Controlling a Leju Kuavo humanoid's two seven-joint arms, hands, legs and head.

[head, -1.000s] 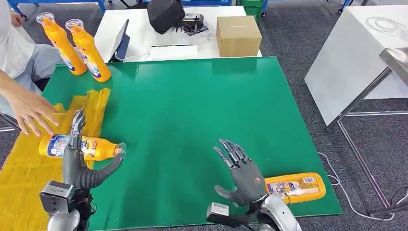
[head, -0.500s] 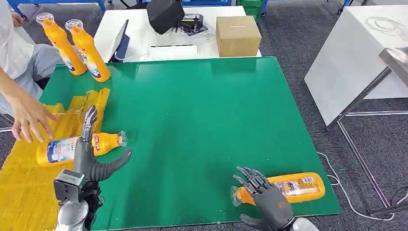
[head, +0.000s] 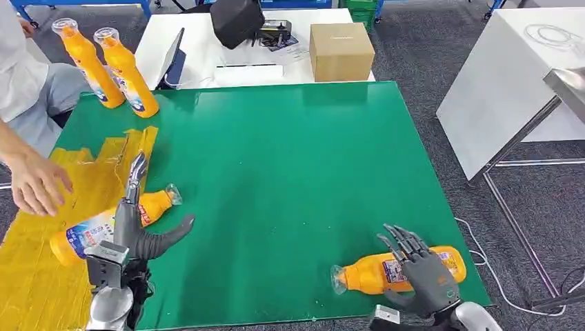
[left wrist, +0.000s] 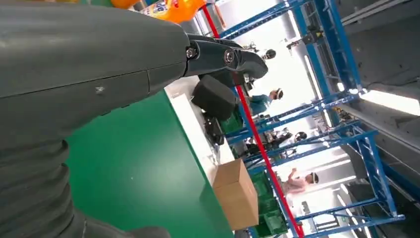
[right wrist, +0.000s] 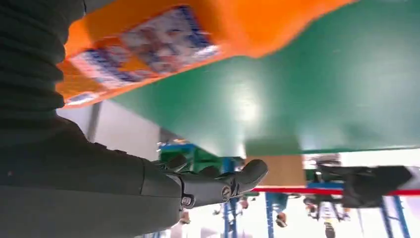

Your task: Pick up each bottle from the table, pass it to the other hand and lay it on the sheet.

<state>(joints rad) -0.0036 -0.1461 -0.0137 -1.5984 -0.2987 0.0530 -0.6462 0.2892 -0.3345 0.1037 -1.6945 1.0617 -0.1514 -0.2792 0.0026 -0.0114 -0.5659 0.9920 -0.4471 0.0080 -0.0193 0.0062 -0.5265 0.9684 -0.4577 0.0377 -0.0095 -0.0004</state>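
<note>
Our right hand [head: 422, 270], fingers spread, hovers over the lying bottle [head: 378, 272], whose long axis runs crosswise beneath our palm, cap pointing toward our empty, open left hand [head: 134, 231].

Green table [head: 276, 172]: yellow sheet [head: 41, 227] at left, two bottles [head: 114, 69] upright, another bottle [head: 386, 270] lying, seemingly flat, near front.

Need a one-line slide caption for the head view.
Right hand open at a lying bottle; left hand open over another.
</note>
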